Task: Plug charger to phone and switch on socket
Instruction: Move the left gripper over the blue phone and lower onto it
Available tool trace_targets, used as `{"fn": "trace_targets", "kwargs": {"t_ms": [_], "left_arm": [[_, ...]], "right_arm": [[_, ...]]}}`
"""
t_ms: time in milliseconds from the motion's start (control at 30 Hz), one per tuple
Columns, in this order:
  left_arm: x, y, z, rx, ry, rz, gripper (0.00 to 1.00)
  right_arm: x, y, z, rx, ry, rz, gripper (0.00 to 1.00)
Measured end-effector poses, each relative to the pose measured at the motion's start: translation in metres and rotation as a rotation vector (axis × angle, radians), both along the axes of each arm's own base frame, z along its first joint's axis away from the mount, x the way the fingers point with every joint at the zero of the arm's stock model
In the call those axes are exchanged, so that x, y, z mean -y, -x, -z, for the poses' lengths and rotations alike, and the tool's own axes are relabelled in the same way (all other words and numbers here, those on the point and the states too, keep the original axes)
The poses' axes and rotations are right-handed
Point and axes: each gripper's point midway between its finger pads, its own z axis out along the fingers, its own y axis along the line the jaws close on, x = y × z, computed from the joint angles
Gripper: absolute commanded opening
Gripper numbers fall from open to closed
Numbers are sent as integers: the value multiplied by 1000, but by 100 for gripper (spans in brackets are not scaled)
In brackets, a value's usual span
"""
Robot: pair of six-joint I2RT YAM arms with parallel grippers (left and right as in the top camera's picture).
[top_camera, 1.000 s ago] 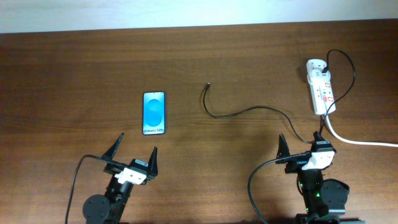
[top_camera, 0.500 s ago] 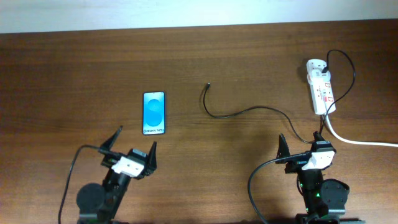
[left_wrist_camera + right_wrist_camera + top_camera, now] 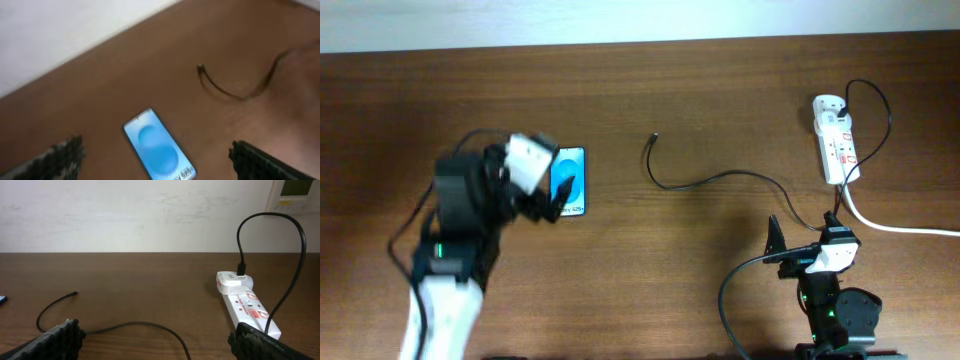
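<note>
Biggest thing first: the table (image 3: 720,90) fills the overhead view, and the phone on it isn't connected yet, so you're at the very start.

The left arm reaches up the left side of the overhead frame, smeared with blur. The left gripper (image 3: 550,198) hangs over the phone (image 3: 156,147) with its jaws spread wide and nothing in them. In the left wrist view the phone lies flat and screen-up at the bottom centre, between the two fingers. Neither finger is touching it.

The right gripper (image 3: 156,332) sits at the bottom right of the overhead view. It's also wide open and empty, and it looks out over the cable and the strip.

The socket (image 3: 836,140) lies at the upper right, with its thick white lead (image 3: 900,228) running off the right edge. A black cable is plugged into its far end. I can't tell from here whether the switches are on or off.

The charger (image 3: 720,180) snakes across the middle of the table. Its connector tip (image 3: 654,136) lies loose at upper centre, well apart from the phone.

My read is that all of it is still ahead of you. You need to pick up the tip, get it into the phone's port, then flip the switch. The first move looks like pinning the phone.
</note>
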Motion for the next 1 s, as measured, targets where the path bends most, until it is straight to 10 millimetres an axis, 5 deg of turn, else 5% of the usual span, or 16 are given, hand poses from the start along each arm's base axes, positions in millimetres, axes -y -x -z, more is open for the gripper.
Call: {"fn": "trace_targets", "kwargs": {"t_ms": [167, 333, 500, 833, 1000], "left_arm": [[3, -38, 1, -243, -3, 9, 99], [15, -48, 17, -423, 34, 48, 99], [23, -48, 31, -478, 70, 80, 99], [35, -74, 10, -381, 184, 66, 99], [26, -87, 45, -510, 202, -126, 99]], "right_arm": [[0, 0, 0, 0, 0, 0, 98], [0, 0, 0, 0, 0, 0, 98], [0, 0, 0, 0, 0, 0, 98], [0, 0, 0, 0, 0, 0, 98], [0, 0, 0, 0, 0, 0, 98]]}}
